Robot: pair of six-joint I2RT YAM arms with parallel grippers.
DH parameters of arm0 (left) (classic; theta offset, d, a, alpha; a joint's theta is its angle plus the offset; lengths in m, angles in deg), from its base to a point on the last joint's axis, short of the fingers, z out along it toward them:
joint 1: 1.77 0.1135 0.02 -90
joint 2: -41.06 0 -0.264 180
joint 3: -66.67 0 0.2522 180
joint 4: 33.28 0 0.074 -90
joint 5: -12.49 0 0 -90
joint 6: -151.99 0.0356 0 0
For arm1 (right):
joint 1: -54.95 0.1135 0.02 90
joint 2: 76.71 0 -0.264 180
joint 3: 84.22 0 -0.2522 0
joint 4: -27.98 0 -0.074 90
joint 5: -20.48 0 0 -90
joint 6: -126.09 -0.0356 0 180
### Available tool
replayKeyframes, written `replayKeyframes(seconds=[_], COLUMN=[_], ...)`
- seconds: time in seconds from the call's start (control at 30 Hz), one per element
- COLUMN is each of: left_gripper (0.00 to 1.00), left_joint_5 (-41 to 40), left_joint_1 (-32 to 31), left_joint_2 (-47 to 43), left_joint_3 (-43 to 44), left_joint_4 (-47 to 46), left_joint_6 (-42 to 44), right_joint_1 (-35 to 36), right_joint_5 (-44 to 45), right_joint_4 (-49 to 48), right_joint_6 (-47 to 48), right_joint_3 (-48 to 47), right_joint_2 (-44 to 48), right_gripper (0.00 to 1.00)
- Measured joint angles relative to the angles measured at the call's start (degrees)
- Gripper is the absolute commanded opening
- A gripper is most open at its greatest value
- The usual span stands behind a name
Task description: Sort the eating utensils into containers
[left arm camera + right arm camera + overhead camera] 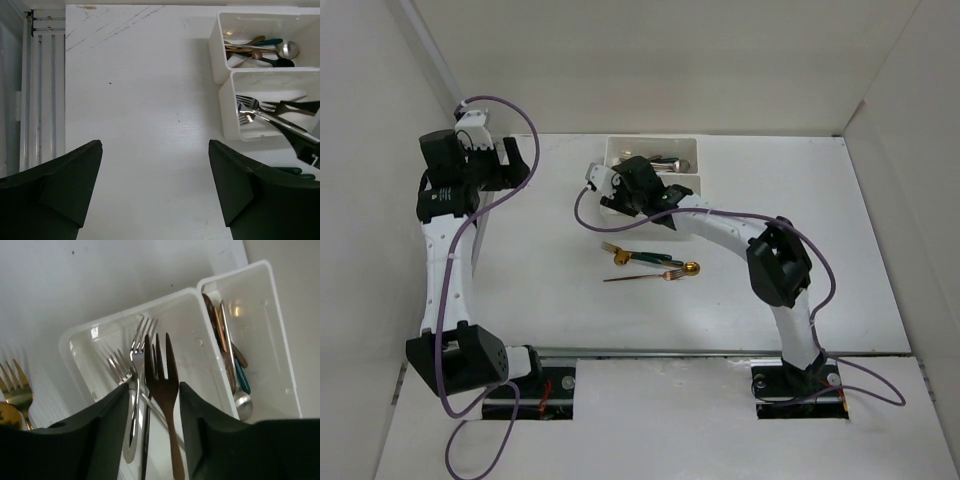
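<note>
my right hand hangs over fork tray, fingers parted, brown fork seemingly loose between them, joining other forks; left hand unclenched, idle.

There are two trays, a far tray and a near tray. The near one holds at least four utensils, among them two silver forks and one brown fork. The far one holds several spoons, too crowded to count exactly. On the table I count at least one gold fork, one gold spoon and one copper fork.
</note>
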Motion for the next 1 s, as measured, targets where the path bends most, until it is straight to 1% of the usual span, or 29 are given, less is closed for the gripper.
replayKeyframes(seconds=[0.1,0.17,0.23,0.27,0.3,0.37,0.43,0.57,0.63,0.7,0.8,0.9,0.97,1.0], left_gripper=[0.85,0.84,0.8,0.78,0.73,0.68,0.62,0.62,0.64,0.66,0.68,0.68,0.68,0.64], left_joint_5=[1.29,2.21,2.97,3.19,3.37,3.58,3.78,3.93,2.45,1.44,0.09,-1.11,-1.57,-1.9], left_joint_1=[0.0,-0.02,-0.61,-1.14,-2.12,-5.03,-9.35,-20.85,-28.22,-36.85,-46.95,-53.29,-55.82,-56.52], left_joint_2=[0.0,0.0,0.0,0.04,0.07,0.44,1.16,2.27,2.25,2.91,6.67,12.98,17.68,19.67], left_joint_3=[0.0,0.0,0.0,0.0,0.0,0.22,0.46,0.04,-1.88,-4.74,-8.02,-8.96,-8.98,-8.98], left_joint_4=[0.0,0.07,0.22,0.46,0.87,2.27,3.54,6.78,7.91,8.96,11.13,12.44,12.39,12.26], left_joint_6=[1.31,2.38,3.82,4.81,6.25,9.05,12.02,19.54,24.7,27.65,31.58,34.42,35.87,36.35], right_joint_1=[-0.37,-0.74,-1.16,-1.55,-1.95,-3.26,-5.29,-11.37,-15.32,-18.62,-20.04,-19.56,-19.32,-19.3], right_joint_5=[0.13,0.13,0.13,0.11,0.04,-0.48,-1.55,-3.89,-4.61,-4.09,-3.13,-2.93,-2.78,-2.6], right_joint_4=[0.46,-0.13,-0.09,-0.09,-0.02,-0.09,-0.37,-2.08,-4.07,-5.75,-6.69,-6.88,-6.75,-6.73], right_joint_6=[-0.76,-1.7,-3.56,-4.61,-5.84,-8.79,-12.61,-22.03,-26.1,-28.92,-31.26,-32.48,-33.07,-33.29], right_joint_3=[0.68,0.68,0.66,0.66,0.66,0.92,2.43,8.92,13.31,18.03,24.46,29.29,31.74,32.76], right_joint_2=[-0.5,-0.2,0.44,0.92,1.7,4.0,8.02,19.67,26.05,31.76,37.99,41.35,42.62,43.28], right_gripper=[0.7,0.71,0.75,0.75,0.76,0.76,0.76,0.76,0.76,0.76,0.76,0.76,0.76,0.76])
